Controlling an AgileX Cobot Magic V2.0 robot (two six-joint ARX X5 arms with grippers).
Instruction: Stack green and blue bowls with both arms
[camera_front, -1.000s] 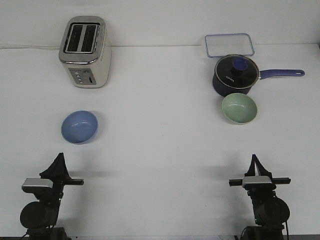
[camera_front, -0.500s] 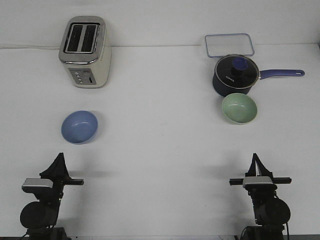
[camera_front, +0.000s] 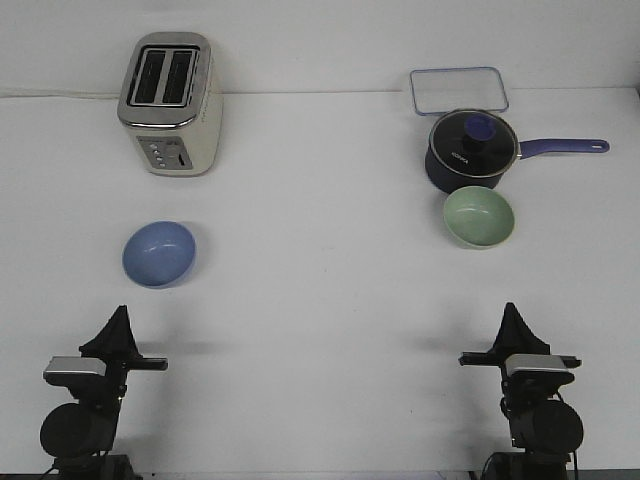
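- The blue bowl (camera_front: 159, 253) sits upright on the white worktop (camera_front: 320, 300), just ahead of the left claw (camera_front: 118, 318) and a touch to its right, with bare worktop between the two.
- The green bowl (camera_front: 478, 216) sits upright too, well ahead of the right claw (camera_front: 513, 315) and slightly to its left. It is farther from its claw than the blue bowl is from the other one.
- The two bowls are well apart, each on its own side and both showing bare insides; they are not stacked.
- The left claw points forward, low over the near edge of the worktop. From here its fingers run together into one dark wedge, so I cannot tell whether it is parted or closed. It touches nothing.
- The right claw points forward in the same way, its fingers tapering to a single tip. I cannot tell its state either, and it grips nothing.
- Just beyond the green bowl, touching it or very nearly, stands a dark blue saucepan (camera_front: 468, 152) with a glass lid and a blue knob, its handle reaching off to the right claw's right.
- Behind the saucepan stands a clear rectangular container with a blue rim.
- Far ahead of the left claw, beyond the blue bowl, stands a cream and silver two-slot toaster (camera_front: 170, 102).
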